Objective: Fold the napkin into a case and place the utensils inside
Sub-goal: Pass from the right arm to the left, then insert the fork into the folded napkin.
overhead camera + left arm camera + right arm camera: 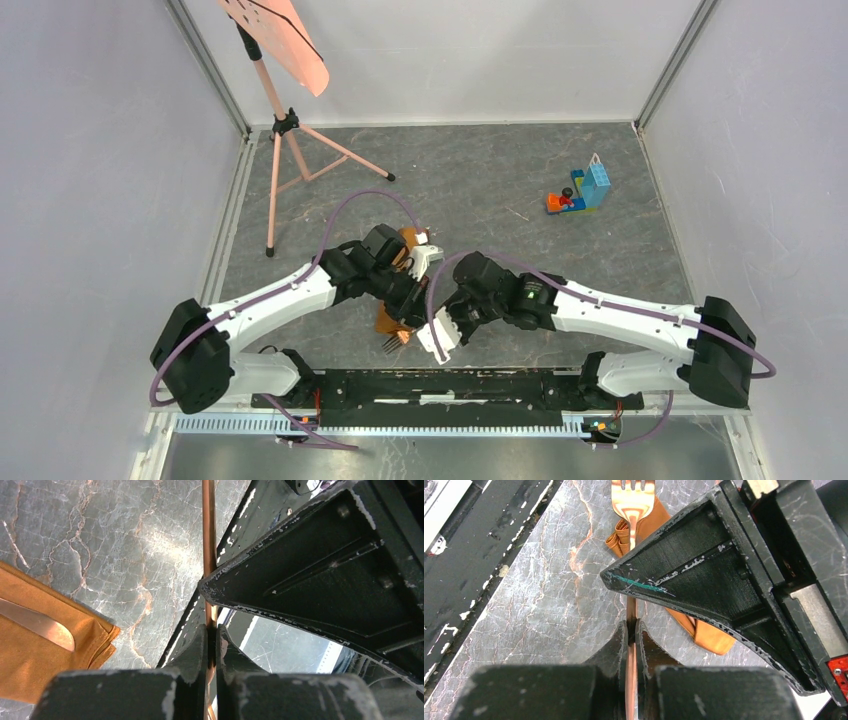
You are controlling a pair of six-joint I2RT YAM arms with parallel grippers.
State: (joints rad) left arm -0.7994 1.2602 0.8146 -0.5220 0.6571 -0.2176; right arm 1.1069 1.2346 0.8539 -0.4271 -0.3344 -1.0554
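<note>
The orange-brown napkin (386, 322) lies folded on the marble tabletop between both arms, mostly hidden under them. In the right wrist view the copper fork (634, 500) is held in the air, its head over the folded napkin's end, tines pointing away. My right gripper (630, 622) is shut on its handle. My left gripper (212, 627) is shut on a thin copper utensil handle (209, 535) seen edge-on; which utensil it is I cannot tell. A flat copper blade (40, 625) lies on the napkin (30, 670) to its left. From above, fork tines (392, 343) stick out at the napkin's near end.
A salmon-pink sheet (290, 45) on a tripod stand (278, 160) is at the back left. A colourful toy brick pile (580, 190) sits at the back right. The black base rail (450, 385) runs along the near edge, close to both grippers.
</note>
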